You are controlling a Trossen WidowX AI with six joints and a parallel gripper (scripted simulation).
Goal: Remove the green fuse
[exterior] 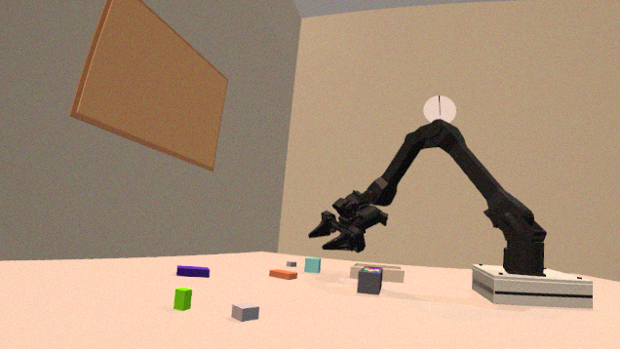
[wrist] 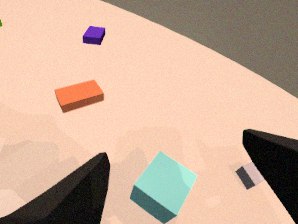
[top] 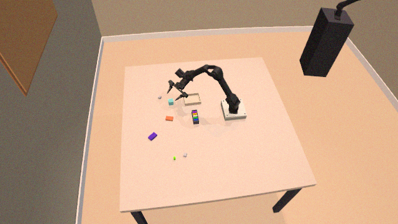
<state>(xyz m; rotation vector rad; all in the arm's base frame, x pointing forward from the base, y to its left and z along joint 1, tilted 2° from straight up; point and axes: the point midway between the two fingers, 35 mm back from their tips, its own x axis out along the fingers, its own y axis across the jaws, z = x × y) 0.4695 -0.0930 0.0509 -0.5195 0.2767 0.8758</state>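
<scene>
So the gripper [top: 175, 91] is hanging in the air above the table [top: 219, 162], fingers spread wide with nothing between them. In the top view it sits left of centre, upper half of the frame, just left of the tray [top: 192, 99] and right above the cyan cube [top: 170, 101]. The wrist view backs that up: the cyan cube [wrist: 164, 185] shows in the gap between the two dark fingers near the bottom of the frame, well below them on the table.

The green fuse is in the fuse block [top: 195, 116], which sits just below the tray in the top view, near the middle of the frame. The fuses are a tiny stack of coloured stripes there, too small to pick the green one out cleanly. In the exterior view the fuse block [exterior: 369, 281] is lower centre, in front of the tray [exterior: 390, 273], coloured tops showing.

Other stuff scattered around: an orange block [top: 169, 118], a purple block [top: 152, 136], a small green cube [exterior: 182, 298] and a grey cube [exterior: 245, 312] toward the lower left.
</scene>
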